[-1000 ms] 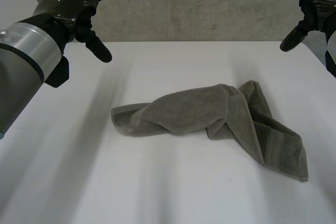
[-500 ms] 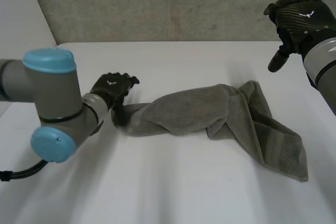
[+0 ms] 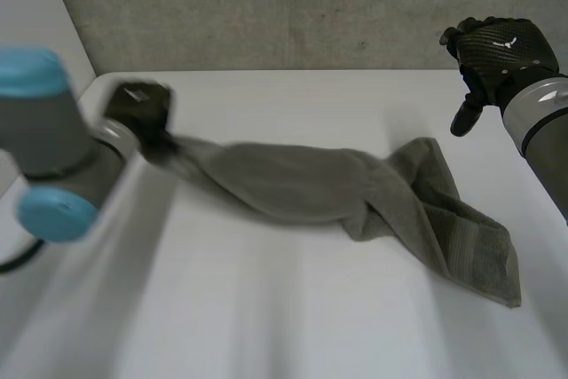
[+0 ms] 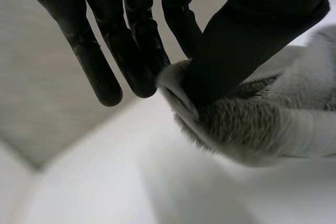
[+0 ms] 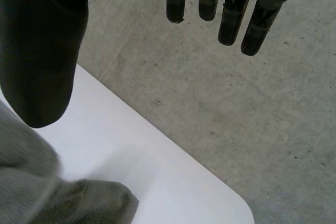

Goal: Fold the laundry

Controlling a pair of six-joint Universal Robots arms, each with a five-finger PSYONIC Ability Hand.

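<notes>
A grey-green towel (image 3: 302, 184) lies across the white desk (image 3: 293, 326). It is drawn out in a long bunched band from near the far left corner toward the right edge. At the right it widens into a crumpled fold, and a flatter flap with a woven border ends close to the right edge, toward the near side.

The left hand (image 3: 138, 111) is at the towel's left end, near the far left corner of the desk, with the grey left arm (image 3: 44, 148) and its light-blue caps beside it. In the left wrist view the thumb (image 4: 247, 40) presses the towel's edge against the fingers (image 4: 105, 66), which are nearly straight. The cloth is pinched between them, and the pinched end looks raised a little off the desk.

The right hand (image 3: 497, 46) hangs above the far right corner of the desk, well apart from the towel and touching nothing. In the right wrist view its fingers (image 5: 231, 19) are straight and spread away from the thumb (image 5: 37, 56), with nothing between them. A bunched part of the towel lies on the desk below the thumb. A concrete wall (image 3: 266, 6) runs behind the desk's far edge.
</notes>
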